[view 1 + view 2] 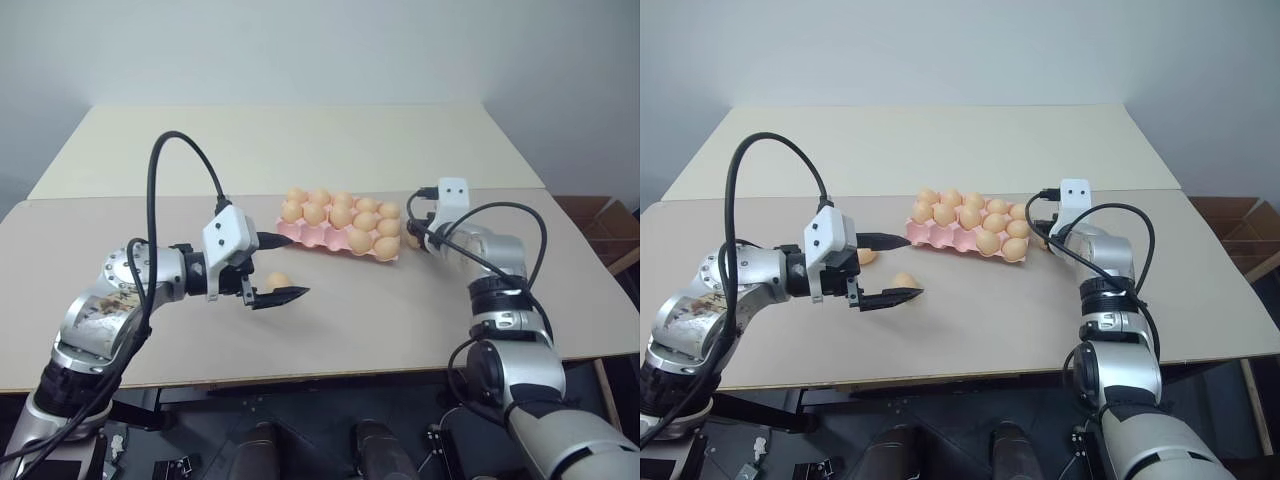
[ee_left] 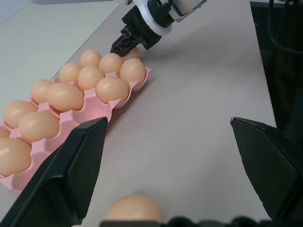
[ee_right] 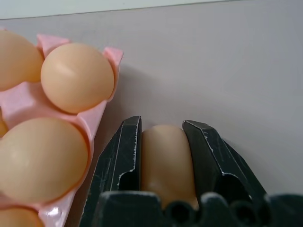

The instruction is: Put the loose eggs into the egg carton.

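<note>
The egg carton (image 1: 340,229) sits mid-table, a pink moulded tray with scalloped edges, nearly full of smooth, pale orange-tan eggs. One loose egg (image 3: 166,158) lies on the table just beside the carton's right end, and the right gripper (image 3: 165,142) has its black fingers (image 3: 204,151) pressed against both sides of it, pinching the shell. Another loose egg (image 1: 278,281) rests on the table nearer the robot, by the left gripper (image 1: 270,268), whose fingers (image 1: 283,296) stand spread wide and hold nothing.

The step in hand appears to be lifting the pinched egg. Doing it well probably calls for a light, even squeeze across the egg's middle, since the rounded shell could slip or crack, then a straight lift before carrying it over a free cup. The table (image 1: 400,310) is matt, flat and beige.
</note>
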### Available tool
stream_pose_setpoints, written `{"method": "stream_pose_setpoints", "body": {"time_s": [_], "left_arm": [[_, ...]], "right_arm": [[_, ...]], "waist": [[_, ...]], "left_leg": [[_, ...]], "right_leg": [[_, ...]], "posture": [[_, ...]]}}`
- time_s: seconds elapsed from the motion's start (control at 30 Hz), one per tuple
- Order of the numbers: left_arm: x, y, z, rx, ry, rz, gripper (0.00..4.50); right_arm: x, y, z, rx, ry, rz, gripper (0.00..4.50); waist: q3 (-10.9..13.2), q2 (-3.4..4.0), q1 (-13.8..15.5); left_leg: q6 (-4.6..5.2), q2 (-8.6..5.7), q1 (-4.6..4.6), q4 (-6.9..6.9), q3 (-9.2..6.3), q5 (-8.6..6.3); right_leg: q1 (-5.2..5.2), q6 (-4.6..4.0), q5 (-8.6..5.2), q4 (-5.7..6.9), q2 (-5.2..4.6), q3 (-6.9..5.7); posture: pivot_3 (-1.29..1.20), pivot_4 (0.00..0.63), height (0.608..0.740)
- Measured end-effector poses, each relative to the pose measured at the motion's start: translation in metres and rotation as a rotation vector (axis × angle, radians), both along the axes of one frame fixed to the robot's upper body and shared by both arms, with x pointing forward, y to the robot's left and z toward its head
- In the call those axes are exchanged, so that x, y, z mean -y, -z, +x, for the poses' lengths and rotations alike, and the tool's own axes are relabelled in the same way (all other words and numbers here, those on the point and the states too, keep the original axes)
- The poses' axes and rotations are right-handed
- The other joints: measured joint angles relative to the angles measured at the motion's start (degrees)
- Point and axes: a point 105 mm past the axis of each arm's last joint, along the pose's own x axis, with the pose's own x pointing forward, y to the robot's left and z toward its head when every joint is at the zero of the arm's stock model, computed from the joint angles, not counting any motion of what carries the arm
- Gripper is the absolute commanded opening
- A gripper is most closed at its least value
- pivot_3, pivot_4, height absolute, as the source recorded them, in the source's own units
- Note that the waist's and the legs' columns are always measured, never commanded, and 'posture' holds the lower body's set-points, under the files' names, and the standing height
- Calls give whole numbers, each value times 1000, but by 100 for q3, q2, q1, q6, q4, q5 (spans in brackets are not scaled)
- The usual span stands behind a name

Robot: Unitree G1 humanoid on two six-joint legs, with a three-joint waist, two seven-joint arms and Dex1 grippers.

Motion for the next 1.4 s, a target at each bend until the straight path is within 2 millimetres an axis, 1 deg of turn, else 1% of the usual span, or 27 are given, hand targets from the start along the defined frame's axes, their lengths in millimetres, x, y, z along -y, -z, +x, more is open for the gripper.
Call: {"method": "stream_pose_setpoints", "body": {"time_s": [0.07, 0.13, 0.27, 0.33, 0.43, 0.57, 0.73, 0.8, 0.9, 0.97, 1.07, 1.23, 1.4], "left_arm": [[-1, -1, 0, 3, -6, -2, 4500], [-4, -3, 1, 9, -21, -6, 4500], [-19, 0, 2, 1, -81, 7, 4500], [-27, 4, 2, -13, -112, 17, 4500], [-44, 11, 0, -36, -172, 45, 4500], [-71, 21, -3, -77, -263, 94, 4500], [-89, 28, -14, -113, -314, 119, 4500], [-89, 32, -19, -126, -314, 127, 4500], [-87, 33, -24, -132, -315, 130, 4500], [-84, 30, -26, -123, -307, 121, 4500], [-82, 30, -30, -130, -309, 115, 4500], [-81, 30, -33, -127, -321, 114, 4500], [-81, 28, -34, -123, -330, 99, 4500]], "right_arm": [[-2, -8, -5, 21, -16, 4, 1182], [-5, -22, -11, 65, -35, 7, 1182], [-12, -51, -29, 164, -68, 7, 1165], [-17, -61, -38, 201, -85, 8, 1164], [-38, -71, -54, 245, -143, 31, 1164], [-78, -77, -75, 309, -259, 8, 1164], [-124, -78, -85, 341, -373, -1, 1149], [-136, -76, -84, 357, -388, -9, 1149], [-150, -65, -76, 345, -400, -18, 1148], [-156, -55, -70, 330, -407, -31, 1148], [-160, -46, -62, 328, -413, -60, 1148], [-162, -39, -50, 353, -401, -95, 1148], [-165, -35, -43, 372, -403, -125, 1148]], "waist": [[0, 0, 0], [1, 1, -8], [1, 1, -12], [1, 1, -8], [1, 2, -17], [3, 5, -12], [4, 6, -9], [4, 6, 8], [4, 5, 13], [4, 5, 5], [4, 5, -9], [4, 5, -16], [4, 5, -18]], "left_leg": [[0, 0, -3, 0, -1, 0], [0, 1, -4, -1, -1, 0], [0, 3, -3, -2, -1, 0], [0, 3, -2, -1, -1, 0], [0, 6, 0, -2, 0, 0], [0, 7, -1, -3, 1, 0], [-1, 7, -1, -3, 3, 0], [-1, 6, -1, -3, 2, 0], [-2, 5, 0, -2, 2, 0], [-2, 5, 0, -2, 2, 0], [-2, 6, 0, -3, 2, 0], [-2, 6, 0, -4, 2, 0], [-2, 6, 1, -4, 1, 0]], "right_leg": [[-4, 0, 0, 0, 0, 0], [-6, 0, 0, 1, 1, 0], [-7, 0, 0, 2, 2, 0], [-6, 0, 0, 2, 2, -1], [-8, -1, 0, 3, 3, 0], [-10, -2, -1, 3, 1, -2], [-11, -3, -1, 2, -3, -4], [-9, -3, -1, 1, -5, -8], [-7, -4, -1, 0, -6, -9], [-8, -4, -1, 1, -6, -9], [-10, -4, -1, 1, -5, -8], [-10, -4, -1, 1, -4, -8], [-9, -5, -1, 2, -4, -8]], "posture": [[0, 150, 740], [0, 150, 740], [0, 150, 740], [0, 150, 740], [0, 150, 740], [0, 150, 740], [0, 150, 740], [0, 150, 740], [0, 150, 740], [0, 150, 740], [0, 150, 740], [0, 150, 740], [0, 150, 740]]}}
